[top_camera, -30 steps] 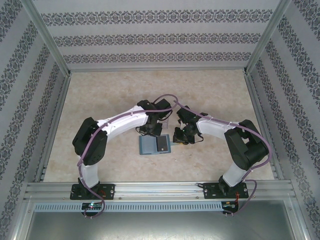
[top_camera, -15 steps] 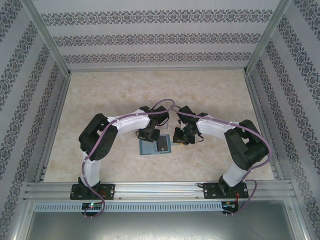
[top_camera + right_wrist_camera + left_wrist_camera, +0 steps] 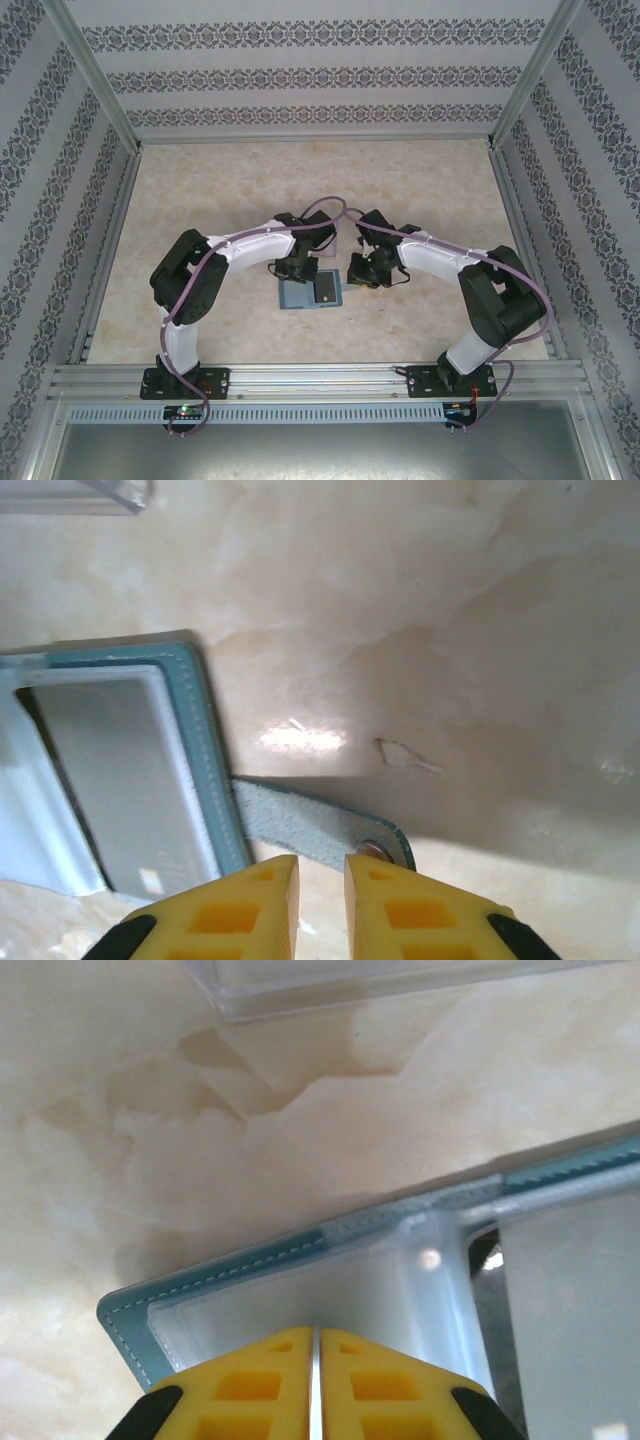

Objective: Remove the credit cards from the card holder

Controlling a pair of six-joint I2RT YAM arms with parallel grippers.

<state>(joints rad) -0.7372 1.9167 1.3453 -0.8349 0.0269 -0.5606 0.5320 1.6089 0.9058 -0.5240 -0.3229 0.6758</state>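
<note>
Card holder (image 3: 300,297) lies open flat on the table (image 3: 200,190), near the front edge, between the two grippers. Dark card (image 3: 326,289) sits on its right half.

Left gripper (image 3: 298,270) is over the holder's far-left part. Left wrist view: the left gripper (image 3: 315,1332) has its yellow fingers (image 3: 250,1390) pressed together, only a hairline seam between them, tips over the clear inner pocket just inside the teal stitched edge (image 3: 250,1260). Can't tell if anything thin is pinched in that seam. Clear tray (image 3: 300,985) is just beyond the holder, apart from it.

Right gripper (image 3: 360,272) is at the holder's right edge. Right wrist view: the right gripper (image 3: 320,865) has its fingers (image 3: 250,910) slightly apart, bare table showing through the narrow gap. Closing tab (image 3: 300,825) sticks out from the holder's right edge and runs under the fingertips; its snap (image 3: 372,850) sits right at the right fingertip. Contact with the tab unclear. The card (image 3: 120,770) is in its clear pocket.
</note>
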